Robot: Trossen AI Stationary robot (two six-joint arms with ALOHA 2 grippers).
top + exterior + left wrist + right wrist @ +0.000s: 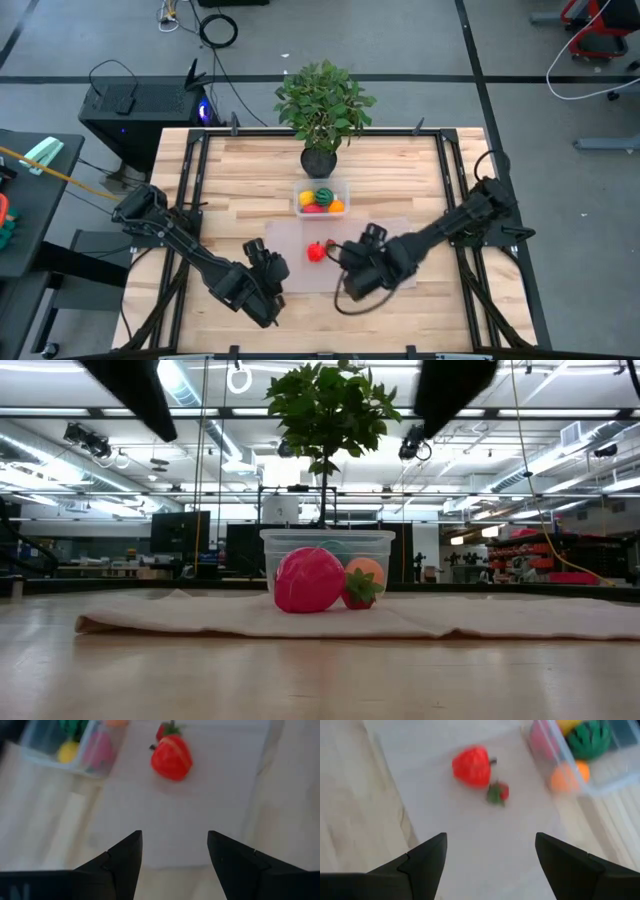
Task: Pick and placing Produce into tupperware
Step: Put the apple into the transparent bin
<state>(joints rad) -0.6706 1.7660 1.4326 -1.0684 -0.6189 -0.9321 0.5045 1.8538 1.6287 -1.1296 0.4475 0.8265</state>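
Observation:
A large red toy fruit (316, 252) and a small strawberry (327, 243) lie side by side on the translucent mat (300, 275). In the low view the red fruit (308, 580) and strawberry (360, 590) stand in front of the clear tupperware (327, 550). The tupperware (320, 198) holds yellow, dark green, red and orange pieces. My left gripper (270, 256) hangs open above the mat, left of the red fruit (171, 757). My right gripper (350, 256) hangs open to its right, facing the fruit (471, 766) and strawberry (498, 792).
A leafy potted plant (322, 105) stands just beyond the tupperware, near the table's far edge. Bare wood (230, 190) lies left and right of the mat. Black frame rails (195, 170) run along the table's sides.

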